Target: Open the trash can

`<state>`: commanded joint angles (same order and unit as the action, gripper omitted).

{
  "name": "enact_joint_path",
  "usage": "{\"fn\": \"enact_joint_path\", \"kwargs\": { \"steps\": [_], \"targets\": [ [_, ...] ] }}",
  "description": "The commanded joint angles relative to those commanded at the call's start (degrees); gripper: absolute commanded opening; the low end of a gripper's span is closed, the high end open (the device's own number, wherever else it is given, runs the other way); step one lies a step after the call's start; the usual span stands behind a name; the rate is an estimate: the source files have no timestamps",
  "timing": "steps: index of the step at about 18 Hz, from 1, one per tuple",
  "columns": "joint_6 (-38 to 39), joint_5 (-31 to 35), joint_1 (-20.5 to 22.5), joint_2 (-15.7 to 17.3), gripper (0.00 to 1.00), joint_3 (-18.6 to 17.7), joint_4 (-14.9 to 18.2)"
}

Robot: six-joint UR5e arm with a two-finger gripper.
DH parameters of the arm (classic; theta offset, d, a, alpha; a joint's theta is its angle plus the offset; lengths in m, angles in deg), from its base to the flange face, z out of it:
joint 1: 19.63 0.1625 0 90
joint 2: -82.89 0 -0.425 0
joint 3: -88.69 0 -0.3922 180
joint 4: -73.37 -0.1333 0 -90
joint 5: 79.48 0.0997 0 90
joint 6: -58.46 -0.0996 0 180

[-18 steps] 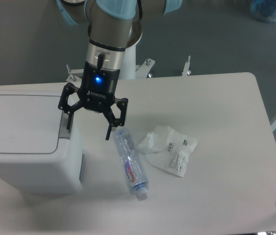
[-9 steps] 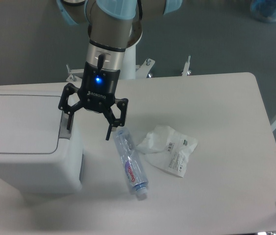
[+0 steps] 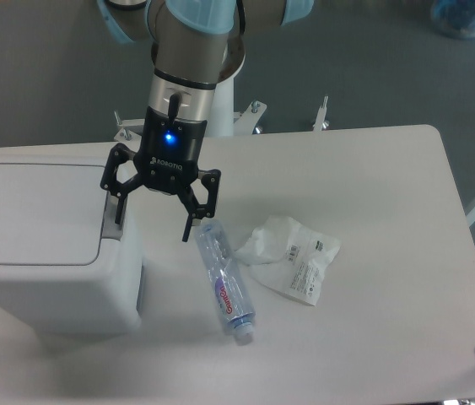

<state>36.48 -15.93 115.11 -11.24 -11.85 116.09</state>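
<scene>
- A clear plastic bottle [image 3: 225, 282] with a red label lies on its side on the white bench [image 3: 389, 186], toward the front edge.
- A crumpled white wrapper [image 3: 293, 256] lies just beside it, mid-bench.

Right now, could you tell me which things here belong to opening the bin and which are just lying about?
Job:
trash can, lid shut
grey tab
gripper, open, by the tab

Lying about:
bottle, on its side
crumpled wrapper

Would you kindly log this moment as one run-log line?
gripper: open, empty, over grey push tab | trash can: lid closed | bottle, wrapper: on table
</scene>
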Motion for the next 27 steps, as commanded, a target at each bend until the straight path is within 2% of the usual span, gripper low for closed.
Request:
{"fn": "enact_joint_path", "kwargs": {
  "steps": [11,15,20,22,27],
  "targets": [
    [0.1,0.0,-0.1,-0.2,1.0,0.0,0.1],
    [1.4,-0.3,0.0,0.0,1.0,1.2,0.0],
    [-2.3,0.1,0.2,-1.1,1.0,5.3,-0.1],
    [-7.4,1.2,0.9,-1.1,1.0,5.3,0.1],
    [-13.0,4.3,4.7,-1.1,1.0,4.7,0.1]
  ]
}}
